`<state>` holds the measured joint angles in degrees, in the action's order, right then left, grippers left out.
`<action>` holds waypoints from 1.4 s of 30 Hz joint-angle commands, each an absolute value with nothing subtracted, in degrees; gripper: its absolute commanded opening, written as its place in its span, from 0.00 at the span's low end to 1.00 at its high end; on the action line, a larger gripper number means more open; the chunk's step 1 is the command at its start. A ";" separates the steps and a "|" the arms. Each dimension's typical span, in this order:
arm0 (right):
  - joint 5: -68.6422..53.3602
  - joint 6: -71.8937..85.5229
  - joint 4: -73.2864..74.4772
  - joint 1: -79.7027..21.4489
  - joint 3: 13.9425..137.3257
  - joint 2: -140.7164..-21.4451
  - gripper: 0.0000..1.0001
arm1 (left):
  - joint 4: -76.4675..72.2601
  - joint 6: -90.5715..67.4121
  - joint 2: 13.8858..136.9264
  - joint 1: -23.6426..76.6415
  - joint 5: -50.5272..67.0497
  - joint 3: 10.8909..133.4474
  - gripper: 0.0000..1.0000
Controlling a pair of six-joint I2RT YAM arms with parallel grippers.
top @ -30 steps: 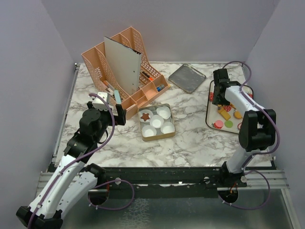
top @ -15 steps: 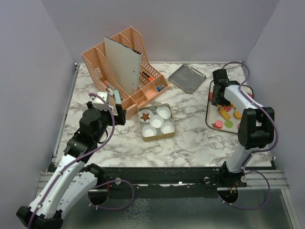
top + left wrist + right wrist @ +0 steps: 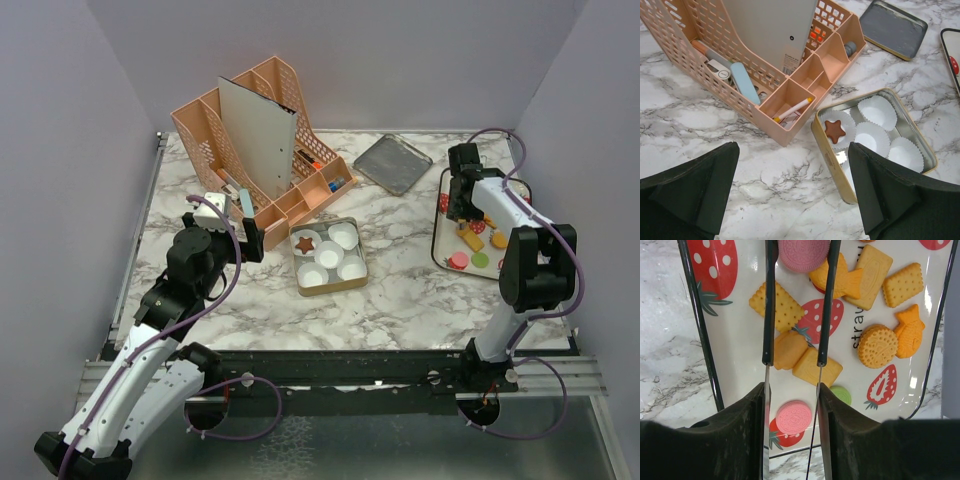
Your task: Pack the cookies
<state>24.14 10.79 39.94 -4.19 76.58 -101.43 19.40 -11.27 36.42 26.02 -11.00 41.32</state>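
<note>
Barely any shift since a second ago: my right gripper point(image 3: 795, 361) is closed on tongs that hold a pink round cookie point(image 3: 790, 350) over the tray point(image 3: 702, 335). My left gripper point(image 3: 795, 200) is spread, idle.

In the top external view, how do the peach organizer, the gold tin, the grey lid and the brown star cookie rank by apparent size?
1. Peach organizer.
2-3. Gold tin and grey lid: they look alike, and the lid lies farther away, so no ranking.
4. Brown star cookie.

Only the partial word "strau" reads, printed on the tray point(image 3: 737, 357).
</note>
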 commanded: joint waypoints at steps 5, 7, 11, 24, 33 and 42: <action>23.21 10.42 40.44 -3.43 77.61 -102.00 0.39 | 18.88 -10.47 36.39 26.37 -12.21 40.47 0.99; 22.76 10.37 40.42 -3.43 77.61 -101.81 0.36 | 18.85 -10.54 36.52 26.36 -12.22 40.43 0.99; 21.58 10.54 40.19 -3.43 77.37 -100.49 0.29 | 18.85 -10.46 36.48 26.32 -12.30 40.46 0.99; 14.54 11.18 38.41 -3.56 75.34 -93.84 0.21 | 18.79 -10.46 36.82 25.98 -12.44 40.35 0.99; 6.59 10.50 34.79 -7.76 70.72 -86.73 0.20 | 18.50 -10.55 37.19 24.75 -11.53 40.26 0.99; 5.27 10.52 33.66 -20.29 66.97 -80.56 0.20 | 18.37 -10.81 37.68 22.79 -9.73 40.34 0.99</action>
